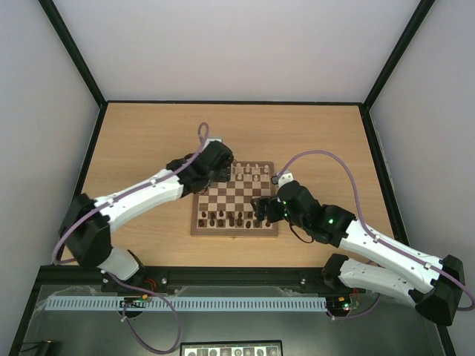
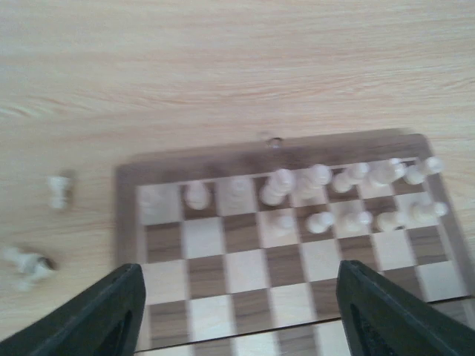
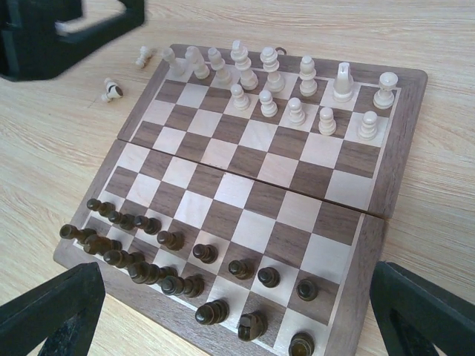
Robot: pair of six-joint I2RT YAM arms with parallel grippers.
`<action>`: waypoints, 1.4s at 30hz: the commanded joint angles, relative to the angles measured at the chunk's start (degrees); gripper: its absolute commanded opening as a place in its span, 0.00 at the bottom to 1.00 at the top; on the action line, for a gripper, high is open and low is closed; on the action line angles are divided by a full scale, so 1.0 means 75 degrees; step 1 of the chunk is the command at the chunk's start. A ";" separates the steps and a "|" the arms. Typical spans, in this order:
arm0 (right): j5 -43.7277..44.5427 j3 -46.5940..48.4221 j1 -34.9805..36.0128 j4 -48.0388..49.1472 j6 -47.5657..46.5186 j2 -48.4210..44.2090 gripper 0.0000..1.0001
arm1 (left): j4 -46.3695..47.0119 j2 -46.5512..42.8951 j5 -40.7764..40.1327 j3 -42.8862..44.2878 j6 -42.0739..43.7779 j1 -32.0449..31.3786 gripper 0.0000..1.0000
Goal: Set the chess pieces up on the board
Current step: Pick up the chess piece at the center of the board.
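- The square wooden chessboard (image 1: 236, 194) with light and dark brown checks and a mid-brown border lies flat on the light wooden table (image 1: 148, 133). It sits in the middle, between the two arms.
- The small pale cream wooden chess pieces (image 3: 269, 104) stand at the far side of the board. One full line is on the last row, and about five pawns stand on the row in front of it.
- Two more pale pieces (image 3: 111, 90) lie on the table just beside the far left corner of the board, apart from each other. Both lie on their sides.
- The small dark brown wooden chess pieces (image 3: 171, 239) fill the two near rows. They stand upright and evenly spaced, one to a square.
- The left gripper (image 2: 237, 311) hangs above the far left part of the board. Its black fingers (image 2: 111, 315) are spread apart and released, with only bare squares between them.
- The right gripper (image 3: 237, 315) hovers over the near right edge, above the dark pieces. Its fingers (image 3: 52, 311) are wide apart and hold nothing.
- A dark strip (image 1: 231, 348) at the bottom edge of the top view carries small marks, too small for us to read.
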 commanded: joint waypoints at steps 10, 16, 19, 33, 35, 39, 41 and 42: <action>-0.0191 0.0185 -0.0046 -0.0206 -0.0098 -0.0024 0.99 | 0.1099 -0.1344 0.1344 -0.2162 0.0317 0.3140 0.99; -0.0236 0.0236 -0.0040 -0.0230 -0.0092 0.0048 0.99 | 0.1862 -0.1197 0.1559 -0.2613 0.0271 0.3449 0.73; -0.0243 0.0217 -0.0043 -0.0190 -0.0086 0.0094 0.99 | 0.2188 -0.1276 0.1434 -0.2844 0.0292 0.3455 0.56; -0.0335 0.0039 -0.0045 0.0063 -0.0087 0.0275 0.99 | 0.3007 -0.0852 0.1383 -0.3507 0.0139 0.3455 0.35; -0.0354 0.0016 -0.0041 0.0107 -0.0097 0.0316 0.99 | 0.3161 -0.0645 0.1442 -0.3393 0.0196 0.3454 0.33; -0.0358 0.0004 -0.0046 0.0122 -0.0092 0.0345 0.99 | 0.3424 0.0125 0.1478 -0.3005 0.0307 0.3464 0.25; -0.0332 -0.0016 -0.0040 0.0112 -0.0086 0.0306 0.99 | 0.3634 0.0460 0.1542 -0.2901 0.0327 0.3467 0.23; -0.0327 -0.0028 -0.0045 0.0116 -0.0080 0.0290 0.99 | 0.3698 0.0601 0.1548 -0.2870 0.0331 0.3467 0.22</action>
